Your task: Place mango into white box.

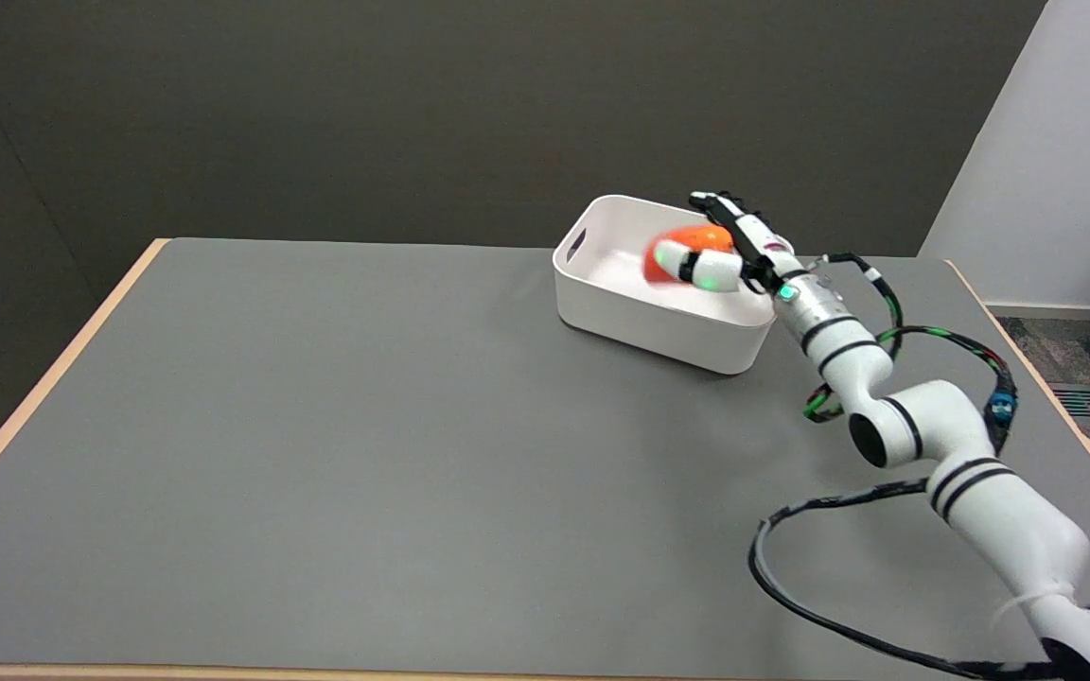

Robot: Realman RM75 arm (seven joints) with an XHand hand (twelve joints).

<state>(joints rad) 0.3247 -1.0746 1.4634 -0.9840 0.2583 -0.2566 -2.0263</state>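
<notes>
The right hand (720,248) is open beside the orange mango (687,241) low inside the white box (659,331) on the desk (318,426); only the withdrawal appears left.

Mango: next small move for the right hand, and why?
Probably draw the open hand back from the box. The mango sits low inside the white box, below its rim, with the right hand open beside it. Whether it touches the box floor can't be told.

mango (696,238) orange | box (659,326) white | table (365,454) grey (tan edge)
</notes>
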